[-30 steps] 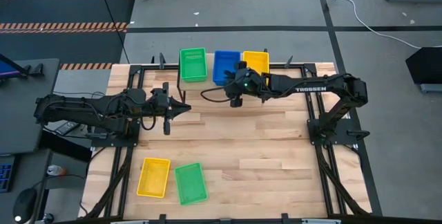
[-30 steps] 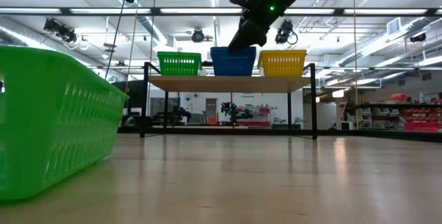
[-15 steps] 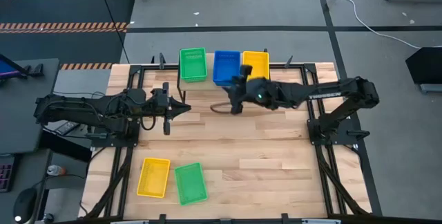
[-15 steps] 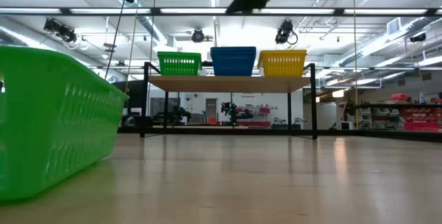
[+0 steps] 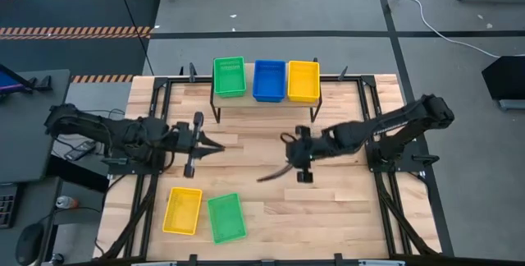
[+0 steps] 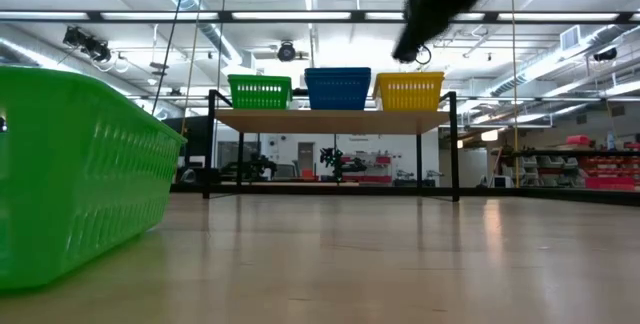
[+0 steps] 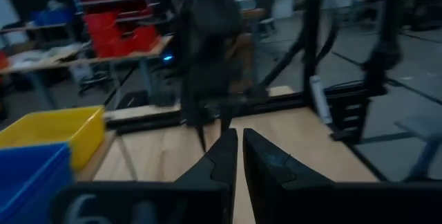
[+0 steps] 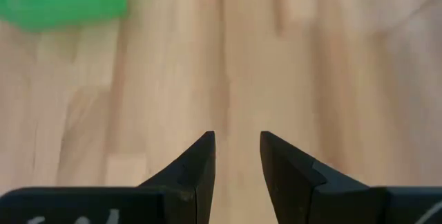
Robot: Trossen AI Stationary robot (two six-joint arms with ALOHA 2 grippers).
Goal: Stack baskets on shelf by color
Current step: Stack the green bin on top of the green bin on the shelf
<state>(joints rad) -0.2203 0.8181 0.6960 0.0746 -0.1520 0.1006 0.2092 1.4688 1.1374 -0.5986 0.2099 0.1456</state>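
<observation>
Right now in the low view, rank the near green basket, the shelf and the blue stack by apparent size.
1. Near green basket, though nearness to the camera inflates it.
2. Shelf.
3. Blue stack.

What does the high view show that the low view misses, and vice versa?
Only the high view: the yellow basket lying flat on the table and the left gripper left of centre. Only the low view: the room behind. Both: the green basket on the table and the green, blue and yellow baskets side by side on the shelf.
</observation>
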